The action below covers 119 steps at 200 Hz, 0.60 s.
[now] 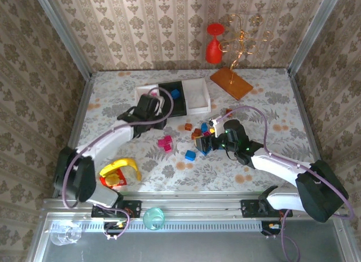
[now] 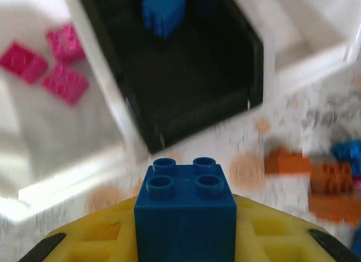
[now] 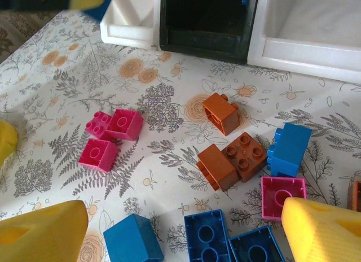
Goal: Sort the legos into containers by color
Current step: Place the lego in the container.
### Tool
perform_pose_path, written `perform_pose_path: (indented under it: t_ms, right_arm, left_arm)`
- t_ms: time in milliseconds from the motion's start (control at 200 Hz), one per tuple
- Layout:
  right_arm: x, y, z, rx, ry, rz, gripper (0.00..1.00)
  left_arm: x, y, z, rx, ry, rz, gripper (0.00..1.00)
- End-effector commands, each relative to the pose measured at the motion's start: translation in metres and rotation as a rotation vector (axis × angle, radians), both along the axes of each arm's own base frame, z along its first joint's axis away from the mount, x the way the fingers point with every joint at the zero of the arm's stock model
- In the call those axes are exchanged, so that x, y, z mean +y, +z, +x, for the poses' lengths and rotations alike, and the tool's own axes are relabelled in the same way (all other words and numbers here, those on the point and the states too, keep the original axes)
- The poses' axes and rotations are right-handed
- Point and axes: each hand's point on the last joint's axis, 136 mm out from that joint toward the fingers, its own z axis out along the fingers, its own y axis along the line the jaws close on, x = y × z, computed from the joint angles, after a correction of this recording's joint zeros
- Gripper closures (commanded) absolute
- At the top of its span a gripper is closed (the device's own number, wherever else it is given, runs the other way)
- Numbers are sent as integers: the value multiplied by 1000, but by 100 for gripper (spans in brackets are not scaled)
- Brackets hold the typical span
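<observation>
My left gripper [image 2: 185, 236] is shut on a blue lego [image 2: 185, 208], studs up, between its yellow fingers [image 2: 271, 234]. It hovers just in front of the black container [image 2: 186, 98], which holds one blue lego [image 2: 163, 11]. The white container [image 2: 62, 126] to its left holds three magenta legos [image 2: 42, 64]; another white container [image 2: 307, 42] stands on the right. From above, the left gripper [image 1: 148, 108] is at the trays' near edge [image 1: 175, 110]. My right gripper [image 3: 186, 239] stands open low over loose blue [image 3: 206, 236], brown [image 3: 231, 157] and magenta legos [image 3: 110, 138], holding nothing.
An orange-brown board [image 1: 231, 83] lies at the back right, with a red goblet [image 1: 213, 44] and a gold wire stand [image 1: 242, 39] behind it. A yellow-and-red toy [image 1: 119, 173] sits near the left arm's base. Patterned walls close in the table.
</observation>
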Motion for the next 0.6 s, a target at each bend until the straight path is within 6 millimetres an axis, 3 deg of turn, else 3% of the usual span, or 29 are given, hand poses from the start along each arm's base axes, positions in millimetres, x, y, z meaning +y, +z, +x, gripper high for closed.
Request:
perform_pose_path:
  t_ms: [0,295,590]
  right_arm:
    - [-3,7,1,-42,-17,-2,10]
    - [-1,7,0,-32,-11,13,9]
    - [-2,8,-1,-37,-12,7,9]
  left_arm:
    - [-10,1,33,-19,-52,43,69]
    - [-29,-35,107,59,-75,111,68]
    - [-26,-59,140,82,-64,239,63]
